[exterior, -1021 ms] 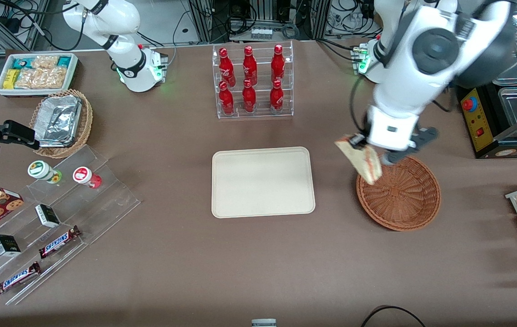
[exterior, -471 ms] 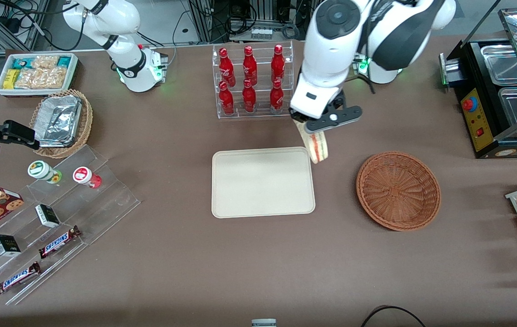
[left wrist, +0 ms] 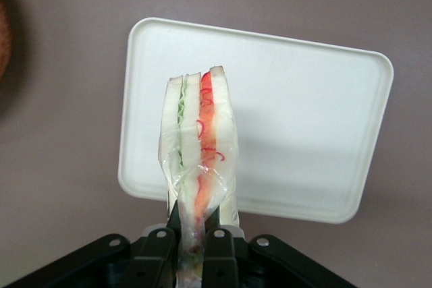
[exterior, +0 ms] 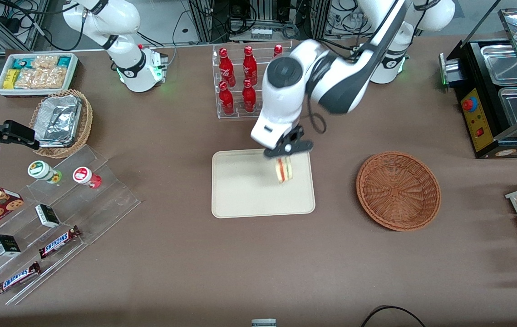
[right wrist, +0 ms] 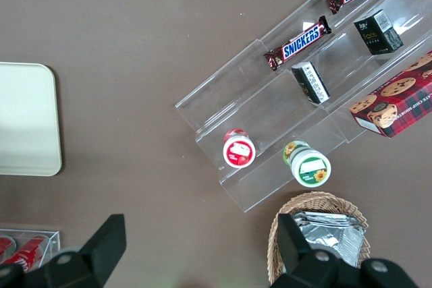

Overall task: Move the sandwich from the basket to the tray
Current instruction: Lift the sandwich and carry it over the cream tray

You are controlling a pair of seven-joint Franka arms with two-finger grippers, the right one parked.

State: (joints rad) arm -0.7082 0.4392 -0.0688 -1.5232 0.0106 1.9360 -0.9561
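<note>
Gripper (exterior: 283,156) pinches the sandwich (exterior: 283,169) by one end, the wedge hanging long-axis down from its fingers; directly beneath lies the tray (exterior: 240,190), its basket-side part, while the emptied basket (exterior: 398,190) sits well apart sideways

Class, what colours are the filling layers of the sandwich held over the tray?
Red, orange and green in the sandwich, gripper shut on it; clearest in the left wrist view.
</note>
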